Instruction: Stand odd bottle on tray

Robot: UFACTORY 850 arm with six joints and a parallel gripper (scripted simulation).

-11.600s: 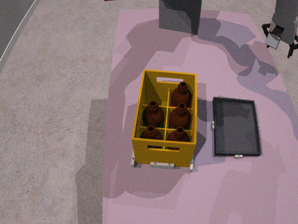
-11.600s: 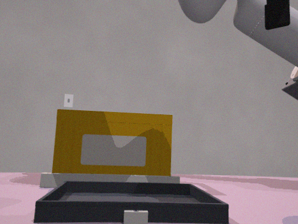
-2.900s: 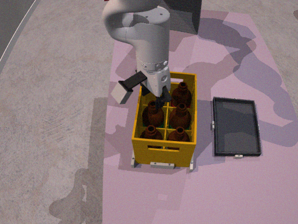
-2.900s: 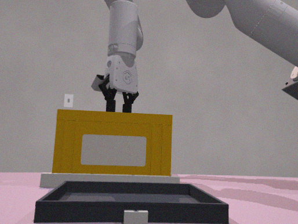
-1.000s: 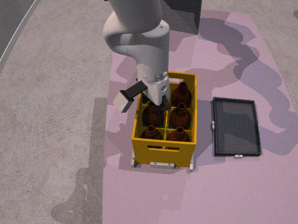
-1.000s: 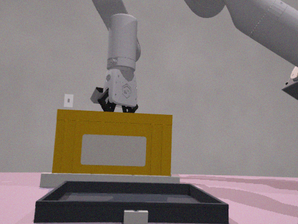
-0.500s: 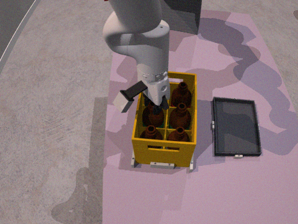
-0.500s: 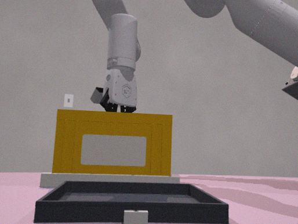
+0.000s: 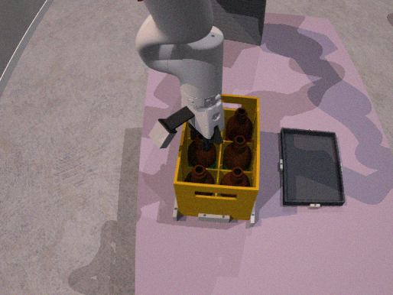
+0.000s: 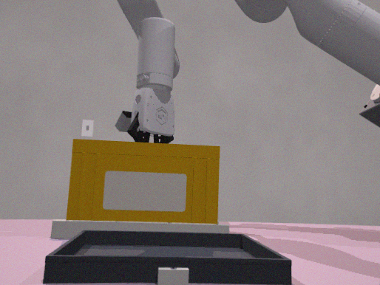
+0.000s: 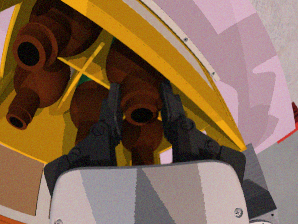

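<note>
The yellow crate [image 9: 183, 196] [image 10: 85, 184] [image 11: 135, 37] stands level and holds brown bottles upright in its compartments. My gripper [image 9: 207, 142] [image 10: 152, 139] [image 11: 140, 93] reaches down into the crate, shut on the neck of the middle bottle in the left row [image 9: 202, 157] [image 11: 132, 75], just below its mouth. Other bottles show at the back right [image 9: 239, 128], middle right [image 9: 237, 156], front left [image 9: 199, 176] and front right [image 9: 235, 179]. The back left compartment is mostly hidden by the gripper. The dark tray [image 9: 311, 168] [image 10: 126, 269] lies level and empty right of the crate.
Pale stops [image 9: 214, 218] [image 10: 140, 229] stand around the crate's base, and small ones [image 9: 314, 205] [image 10: 173, 276] edge the tray. A dark grey block [image 9: 245, 23] stands behind the crate. The crate's walls rise close around the fingers, with neighbouring bottles [image 11: 90, 107] beside them.
</note>
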